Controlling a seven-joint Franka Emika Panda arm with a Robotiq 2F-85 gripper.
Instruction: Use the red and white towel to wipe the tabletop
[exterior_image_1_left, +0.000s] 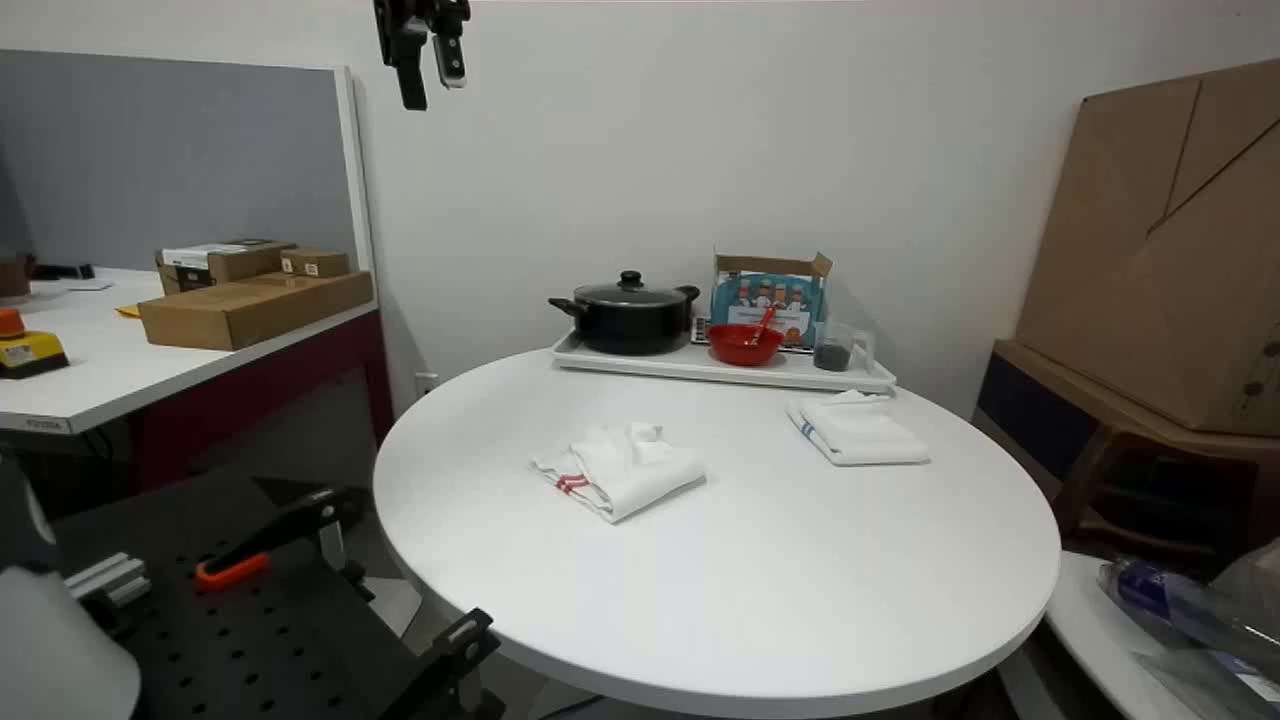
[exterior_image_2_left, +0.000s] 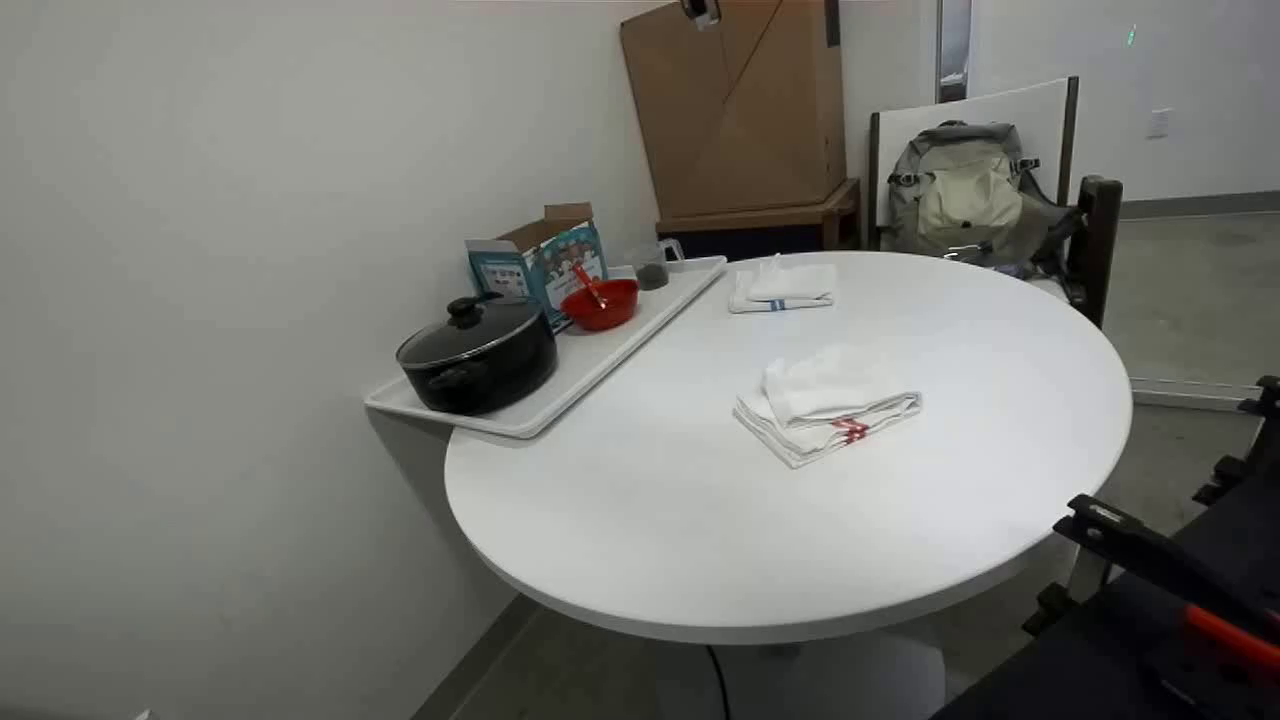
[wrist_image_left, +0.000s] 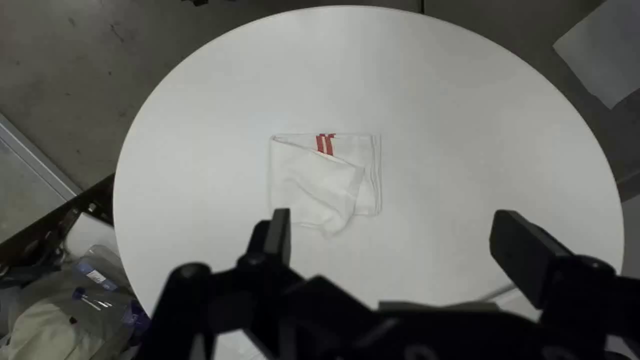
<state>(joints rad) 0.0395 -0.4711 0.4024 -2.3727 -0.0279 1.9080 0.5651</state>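
Observation:
The white towel with red stripes (exterior_image_1_left: 622, 472) lies folded and a little rumpled on the round white tabletop (exterior_image_1_left: 800, 590). The towel also shows in an exterior view (exterior_image_2_left: 830, 405) and in the wrist view (wrist_image_left: 320, 182), where its red stripes are at the top edge. My gripper (exterior_image_1_left: 434, 92) hangs high above the table at the top of an exterior view, far from the towel. In the wrist view the gripper (wrist_image_left: 392, 215) has its fingers wide apart with nothing between them. Only a small tip of it shows at the top of an exterior view (exterior_image_2_left: 702, 14).
A folded white towel with blue stripes (exterior_image_1_left: 862, 435) lies at the tabletop's far side. A white tray (exterior_image_1_left: 720, 372) along the wall holds a black pot (exterior_image_1_left: 630, 322), red bowl (exterior_image_1_left: 742, 348), blue box (exterior_image_1_left: 768, 297) and clear cup (exterior_image_1_left: 832, 350). Black clamps (exterior_image_1_left: 450, 650) stand near the table edge.

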